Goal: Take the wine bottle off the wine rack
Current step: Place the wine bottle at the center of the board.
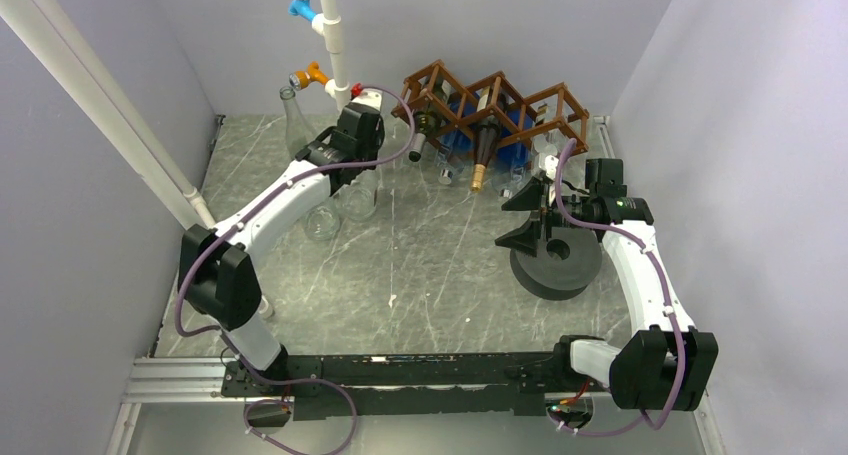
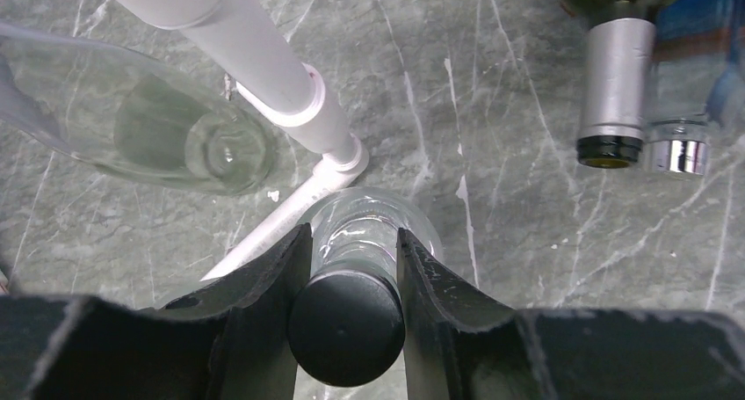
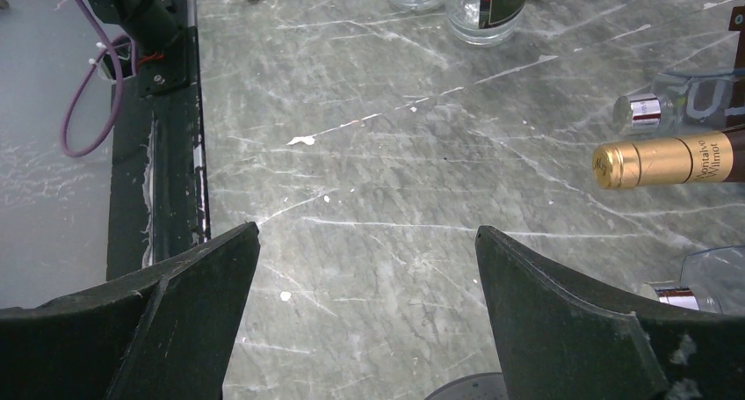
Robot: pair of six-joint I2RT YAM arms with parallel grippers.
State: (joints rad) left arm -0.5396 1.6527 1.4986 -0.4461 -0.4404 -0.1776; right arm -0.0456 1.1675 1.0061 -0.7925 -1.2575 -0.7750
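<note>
Left end effector (image 2: 353, 236): closed on the neck of one clear black-capped bottle (image 2: 347, 325). The bottle is upright on the tabletop (image 2: 492, 154), left of the one wine rack (image 1: 495, 105) and outside its cells. Other clear bottles are nearby.

Right end effector (image 3: 367, 259): jaws wide apart, holding nothing, above the tabletop.

Necks counted in the right wrist view: one gold-foil neck (image 3: 650, 163), two silver-capped necks (image 3: 639, 112).

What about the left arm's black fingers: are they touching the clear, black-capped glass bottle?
Touching. The left wrist view shows both fingers pressed against the clear glass bottle, beneath its black cap.
</note>
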